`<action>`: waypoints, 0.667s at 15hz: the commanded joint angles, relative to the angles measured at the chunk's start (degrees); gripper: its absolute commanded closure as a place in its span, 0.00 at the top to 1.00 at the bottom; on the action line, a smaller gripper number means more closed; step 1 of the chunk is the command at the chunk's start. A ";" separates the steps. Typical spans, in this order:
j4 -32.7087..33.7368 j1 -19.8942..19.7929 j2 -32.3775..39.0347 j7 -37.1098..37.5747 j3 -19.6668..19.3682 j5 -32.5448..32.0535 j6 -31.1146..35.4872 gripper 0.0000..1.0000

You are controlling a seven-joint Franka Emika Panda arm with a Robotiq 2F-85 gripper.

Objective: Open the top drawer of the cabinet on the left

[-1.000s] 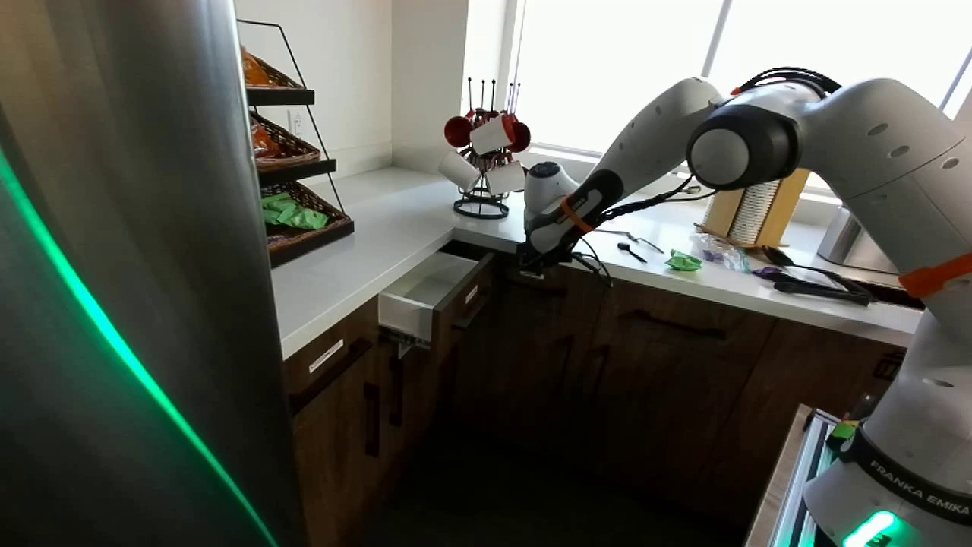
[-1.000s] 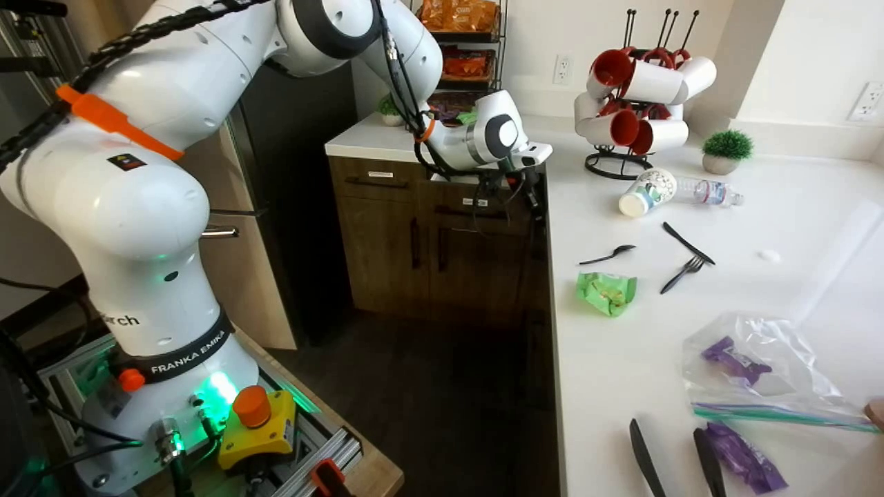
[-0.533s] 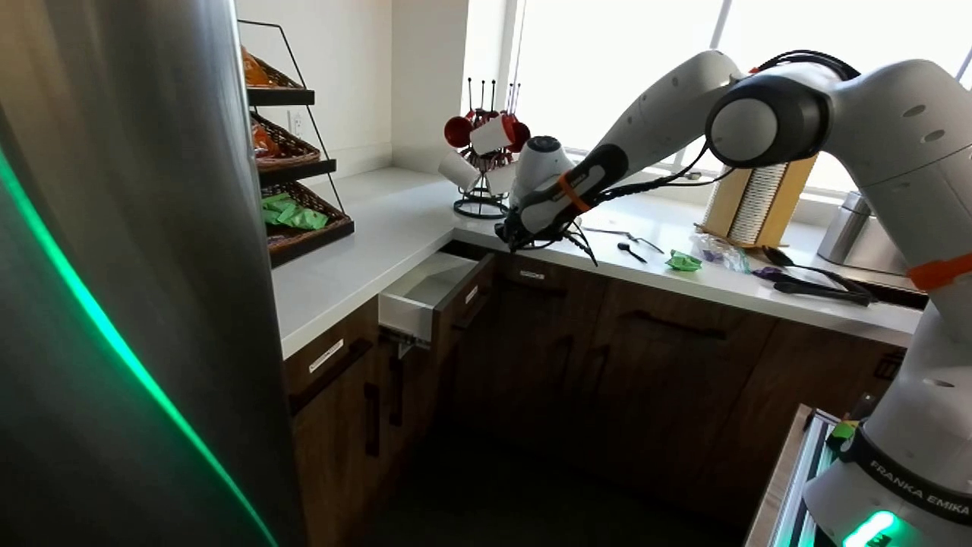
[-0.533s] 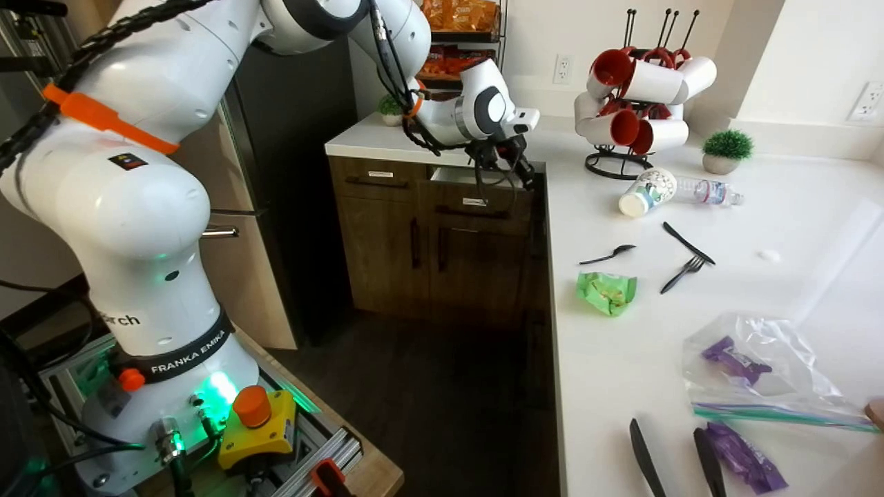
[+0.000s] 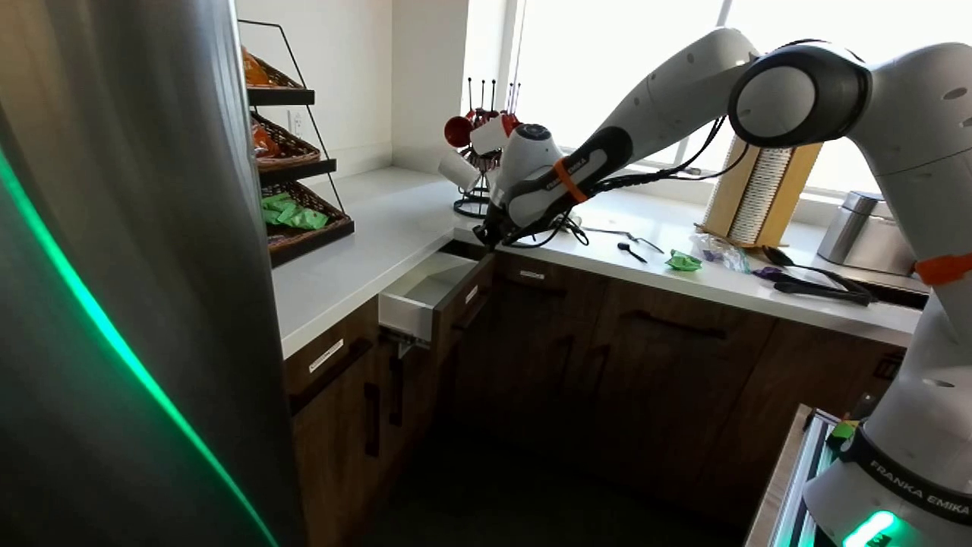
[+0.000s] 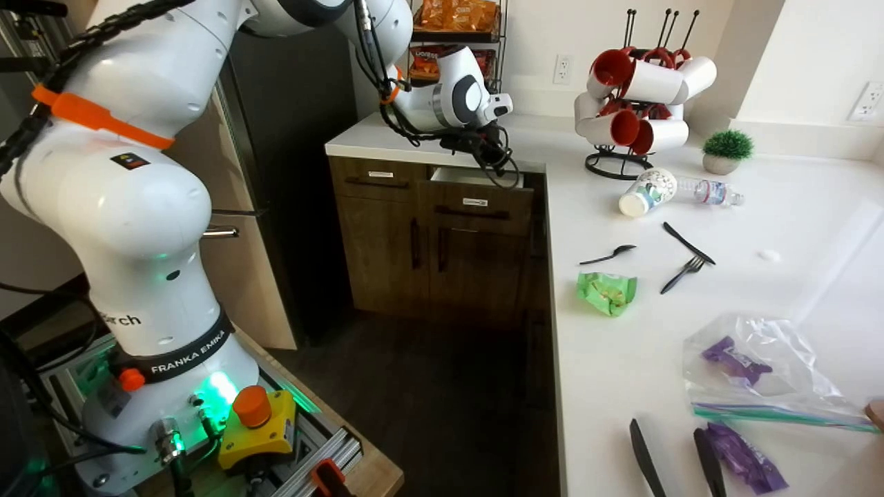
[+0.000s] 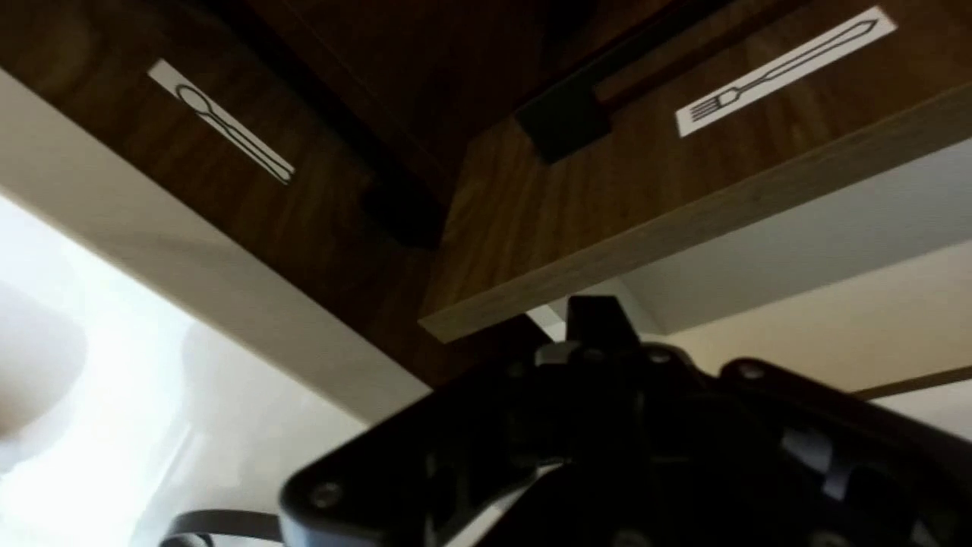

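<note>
"Inspecting the drawer (image 5: 460,305): position?"
"Standing open in the cabinet (image 6: 381,241), beneath the countertop (image 5: 338,266)."
"Condition of the gripper (image 7: 601,315)?"
"Jaws together in the wrist view, near one end of the drawer front; contact unconfirmed."

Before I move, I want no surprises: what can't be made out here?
Top drawer: cut off by the wrist view's right edge.
Lowest basket: left end behind the metal appliance in an exterior view.
Hand: too small and dark in both exterior views to read its grip.
</note>
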 commanded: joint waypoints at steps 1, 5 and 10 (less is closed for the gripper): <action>0.00 0.40 0.01 -1.90 0.10 0.44 0.40 0.01; 0.36 0.08 0.27 -4.06 0.94 0.53 0.03 0.00; 4.88 -2.03 3.97 -13.23 7.05 0.98 1.13 0.00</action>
